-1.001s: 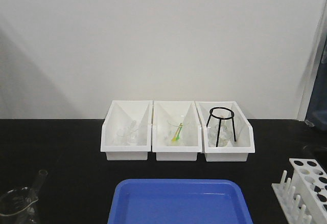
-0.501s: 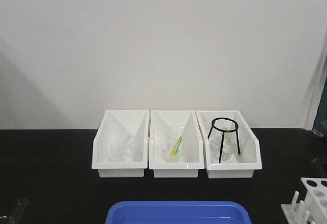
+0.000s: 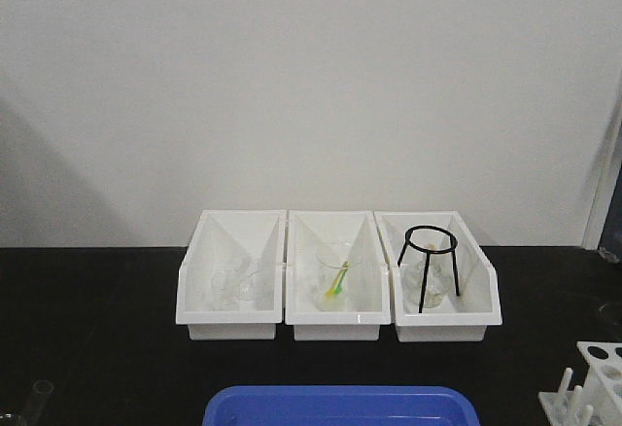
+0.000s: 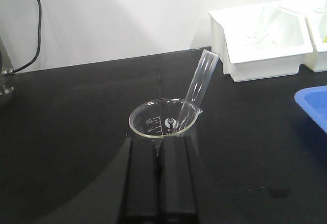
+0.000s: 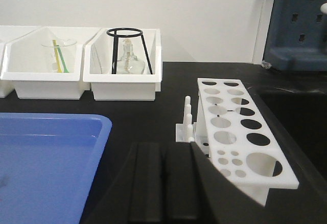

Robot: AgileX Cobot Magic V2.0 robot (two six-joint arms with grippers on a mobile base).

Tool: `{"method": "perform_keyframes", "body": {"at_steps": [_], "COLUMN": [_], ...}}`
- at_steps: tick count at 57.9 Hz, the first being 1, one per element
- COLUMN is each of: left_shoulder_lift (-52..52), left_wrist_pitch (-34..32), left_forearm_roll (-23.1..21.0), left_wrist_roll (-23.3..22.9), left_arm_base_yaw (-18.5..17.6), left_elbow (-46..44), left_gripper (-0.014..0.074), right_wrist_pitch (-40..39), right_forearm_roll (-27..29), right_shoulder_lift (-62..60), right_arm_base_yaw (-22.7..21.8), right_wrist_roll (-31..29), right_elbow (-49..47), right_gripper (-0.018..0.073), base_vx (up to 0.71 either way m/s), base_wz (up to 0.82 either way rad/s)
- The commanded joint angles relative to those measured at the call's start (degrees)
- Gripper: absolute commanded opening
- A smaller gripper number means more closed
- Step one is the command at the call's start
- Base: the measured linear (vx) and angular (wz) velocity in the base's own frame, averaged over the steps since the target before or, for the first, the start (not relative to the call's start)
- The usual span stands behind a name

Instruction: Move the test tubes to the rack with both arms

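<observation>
Surface: black bench top (image 3: 97, 329) against a plain white wall (image 3: 292, 76); lighting is even.
Background items: three white bins (image 3: 335, 275) stand side by side at the rear of the bench; a blue tray (image 3: 340, 405) lies at the near edge, centre.
Bin contents: glassware in the left and middle bins, a black tripod stand (image 5: 127, 50) in the right one. None of it belongs to the task.
Test tube: one test tube (image 4: 202, 83) is visible, leaning in a clear beaker (image 4: 163, 124) on the left side of the bench, open rim up, resting by the spout. Whether more tubes are present cannot be told.
Rack: white rack (image 5: 240, 127) on the right side of the bench, near the blue tray, with its pegs (image 5: 188, 114) on the tray side. Every hole in view is empty.
Left gripper: left gripper (image 4: 159, 147) sits low, tips close to the beaker rim. Fingers are drawn together with at most a sliver between them; nothing is held.
Right gripper: right gripper (image 5: 163, 150) sits near the rack, pointing at its peg side. Fingers are closed against each other; nothing is held.
Done: nothing, as far as the views show. No tube sits in the rack.
Left to do: the whole transfer. Judged sequence: spread the left fingers, take the tube from the beaker, pass it across to the right arm, seat it in a hole.
Caution: the tube is thin glass and leans freely, so a nudge to the beaker is likely to shift it.
</observation>
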Motion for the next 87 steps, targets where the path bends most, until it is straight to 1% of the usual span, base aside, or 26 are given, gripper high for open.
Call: {"method": "perform_keyframes", "body": {"at_steps": [1, 21, 31, 36, 49, 50, 52, 56, 63, 64, 65, 67, 70, 72, 74, 79, 87], "left_shoulder_lift": [0.0, 0.0, 0.0, 0.0, 0.0, 0.0, 0.0, 0.0, 0.0, 0.0, 0.0, 0.0, 0.1, 0.2, 0.5, 2.8, 11.8], "left_wrist_pitch": [-4.6, -4.6, -5.3, -6.8, -7.7, -8.0, -9.4, -15.1, -29.3, -31.0, -33.8, -35.2, -34.1, -32.5, -30.7, -24.7, -20.1], "left_forearm_roll": [-0.1, -0.1, 0.1, 0.9, 0.9, 0.9, 0.9, 0.8, 0.3, -0.1, -0.5, -2.1, -4.1, -4.6, -4.6, -4.4, -3.9], "left_wrist_roll": [-0.4, -0.4, 0.0, 1.4, 1.4, 1.4, 1.3, 0.8, 0.6, 0.2, -1.3, -3.8, -7.2, -8.8, -9.5, -9.1, -5.9], "left_arm_base_yaw": [0.0, 0.0, 0.0, 0.0, 0.0, 0.0, 0.0, 0.0, 0.0, 0.0, 0.0, 0.0, 0.0, 0.0, 0.0, 0.0, 0.0], "left_elbow": [1.6, 1.6, 1.6, 1.6, 1.3, 1.2, 0.9, 0.9, 0.9, 0.8, 0.7, -0.1, -2.3, -4.5, -6.5, -13.6, -26.1], "left_gripper": [-0.0020, -0.0020, -0.0020, -0.0020, -0.0020, -0.0020, -0.0020, -0.0020, -0.0020, -0.0020, -0.0020, -0.0020, -0.0020, -0.0020, -0.0020, -0.0020, -0.0020], "right_wrist_pitch": [-4.7, -4.8, -8.2, -9.1, -9.4, -10.7, -12.1, -15.9, -22.7, -23.1, -23.4, -23.3, -22.6, -22.2, -22.0, -20.8, -19.0], "right_forearm_roll": [-0.5, -0.9, -4.1, -4.0, -3.8, -3.9, -3.7, -3.2, -0.9, -0.4, 0.1, 0.9, 1.2, 1.2, 1.2, 1.2, 0.7], "right_shoulder_lift": [-0.4, -0.4, -0.4, -0.4, -0.4, -0.4, -0.4, -0.4, -0.4, -0.4, -0.4, -0.4, -0.4, -0.2, 0.4, 3.1, 12.3], "right_arm_base_yaw": [0.1, 0.1, 0.1, 0.1, 0.1, 0.1, 0.1, 0.1, 0.1, 0.1, 0.1, 0.1, 0.1, 0.1, 0.1, 0.1, 0.1], "right_wrist_roll": [-0.3, -0.5, -3.8, -3.9, -3.9, -3.9, -3.8, -3.2, -0.9, -0.6, -0.1, 0.0, 0.0, -0.1, -0.1, -0.1, -0.8], "right_elbow": [0.6, 0.6, 0.6, 0.6, 0.6, 0.6, 0.6, 0.6, 0.1, -0.1, -0.9, -2.0, -4.4, -6.5, -8.8, -14.6, -25.6], "right_gripper": [-0.0008, -0.0008, -0.0008, -0.0008, -0.0008, -0.0008, -0.0008, -0.0008, -0.0008, -0.0008, -0.0008, -0.0008, -0.0008, -0.0008, -0.0008, -0.0008, -0.0008], "base_vx": [0.00, 0.00, 0.00, 0.00, 0.00, 0.00, 0.00, 0.00, 0.00, 0.00, 0.00, 0.00, 0.00, 0.00, 0.00, 0.00, 0.00], "base_wz": [0.00, 0.00, 0.00, 0.00, 0.00, 0.00, 0.00, 0.00, 0.00, 0.00, 0.00, 0.00, 0.00, 0.00, 0.00, 0.00, 0.00]}}
